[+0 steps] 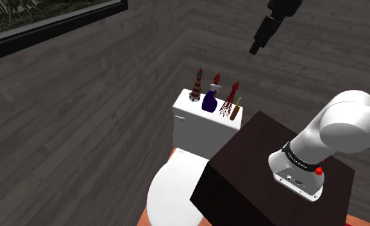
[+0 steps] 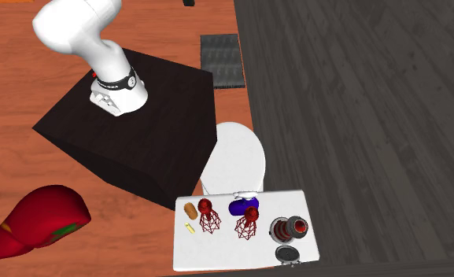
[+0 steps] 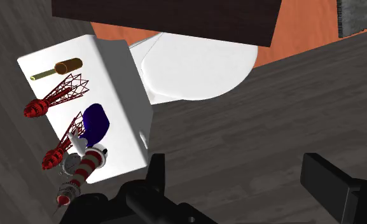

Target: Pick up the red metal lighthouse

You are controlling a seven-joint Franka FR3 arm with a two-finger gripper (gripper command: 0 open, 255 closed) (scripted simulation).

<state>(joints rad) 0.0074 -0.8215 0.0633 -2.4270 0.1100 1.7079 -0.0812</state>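
Note:
The lighthouse, striped red and white, stands upright at the far end of a white toilet tank lid. The second exterior view looks down on the lighthouse near the tank lid's right end. My black gripper hangs high in the air, well above and to the shoulder view's right of the tank. In the wrist view the gripper is open with only dark wall between its fingers; the lighthouse lies off to the side of one finger.
On the lid with it stand a blue bottle, two red wire-frame figures and a brown brush. The white toilet seat is beside my dark stand. A red object lies on the orange floor.

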